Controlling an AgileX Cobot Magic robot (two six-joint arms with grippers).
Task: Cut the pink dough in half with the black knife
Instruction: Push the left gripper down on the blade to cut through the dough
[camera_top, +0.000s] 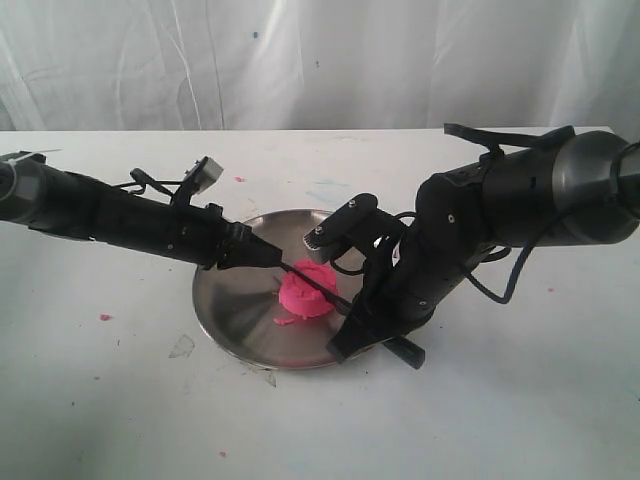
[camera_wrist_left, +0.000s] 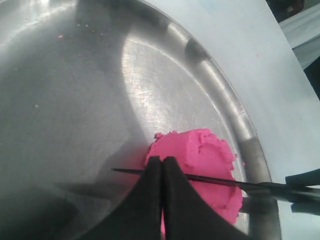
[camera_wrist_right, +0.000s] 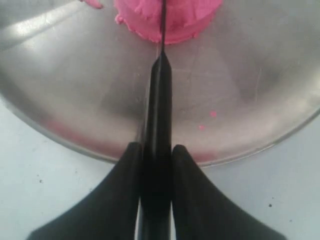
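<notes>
Carrying the whole setup, the white tabletop (camera_top: 120, 400) supports a round steel plate (camera_top: 228, 312) at its centre. The plate serves as the cutting surface and contains the work.

The right gripper (camera_wrist_right: 156, 155) reaches in from the plate's near rim. Its jaws are clamped on the handle of the black knife (camera_wrist_right: 159, 100), one jaw on each flat side. This grip appears to set the blade on edge, pointing across the plate.

The left gripper (camera_wrist_left: 161, 167) comes in from the opposite side with its jaws nearly closed, holding the thin blade. Its tips pinch the blade near the point, probably to add downward pressure there.

The knife spans the pink dough (camera_wrist_left: 200, 155) roughly through its middle, in line with a halving cut. The dough lies on the plate floor, nearer the right gripper's rim, as one ragged lump with no visible split.

Small pink crumbs (camera_wrist_right: 213, 114) are scattered on the plate
</notes>
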